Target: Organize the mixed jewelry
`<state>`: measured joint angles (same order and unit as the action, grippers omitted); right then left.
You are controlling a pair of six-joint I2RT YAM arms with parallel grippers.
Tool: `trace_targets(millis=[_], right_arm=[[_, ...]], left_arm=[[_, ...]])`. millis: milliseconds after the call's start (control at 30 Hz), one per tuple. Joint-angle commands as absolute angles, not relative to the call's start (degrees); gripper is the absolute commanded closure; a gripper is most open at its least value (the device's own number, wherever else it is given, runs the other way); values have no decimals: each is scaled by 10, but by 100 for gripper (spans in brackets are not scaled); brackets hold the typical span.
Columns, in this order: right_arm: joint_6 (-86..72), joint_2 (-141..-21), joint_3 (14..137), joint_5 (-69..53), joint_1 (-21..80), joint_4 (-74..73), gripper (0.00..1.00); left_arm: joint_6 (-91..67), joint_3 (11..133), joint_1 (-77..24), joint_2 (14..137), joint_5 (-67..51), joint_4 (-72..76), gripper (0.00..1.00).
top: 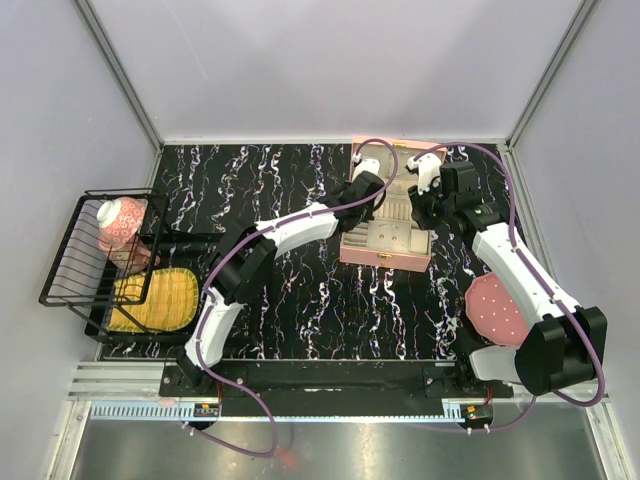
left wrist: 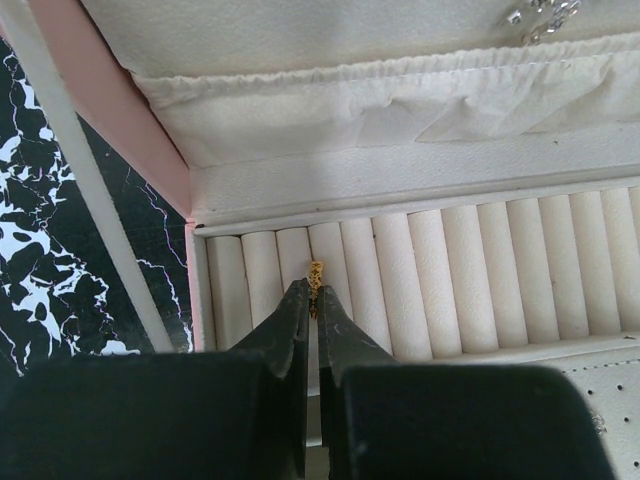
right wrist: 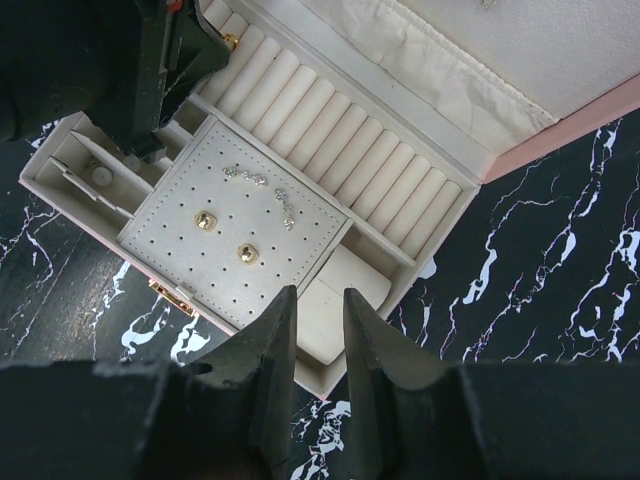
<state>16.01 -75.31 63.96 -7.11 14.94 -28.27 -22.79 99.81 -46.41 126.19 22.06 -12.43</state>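
The pink box (top: 385, 258) stands open at the back of the table. My left gripper (left wrist: 312, 296) is shut on a small gold ring (left wrist: 316, 273) and holds it over the cream ring rolls (left wrist: 450, 270) at the left end of the row. The ring also shows in the right wrist view (right wrist: 231, 40). My right gripper (right wrist: 318, 296) is open and empty above the box's corner compartment (right wrist: 345, 285). On the perforated pad (right wrist: 180, 250) sit two gold studs (right wrist: 205, 220) and two thin pale sparkling pieces (right wrist: 262, 186). A sparkling piece (left wrist: 540, 12) lies on the lid lining.
A round pink dotted disc (top: 497, 308) lies at the right under the right arm. A black wire rack (top: 95, 250) at the left holds a pink-and-white cup (top: 122, 222) and a yellow woven mat (top: 158, 298). The box's lid (right wrist: 560, 135) lies open behind.
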Motion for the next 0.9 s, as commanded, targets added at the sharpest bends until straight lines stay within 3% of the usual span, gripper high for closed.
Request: trace_targets(millis=[0, 367, 633, 867], right_arm=[[154, -750, 639, -81, 149, -265, 69], [154, -751, 636, -82, 148, -263, 69], [154, -751, 636, -83, 148, -263, 69], [153, -747, 635, -84, 149, -263, 69]], left_arm=[[-238, 1012, -468, 1282, 214, -139, 100], [-245, 980, -468, 1279, 205, -151, 100], [-236, 985, -468, 1265, 192, -152, 84], [-228, 987, -468, 1252, 198, -153, 76]])
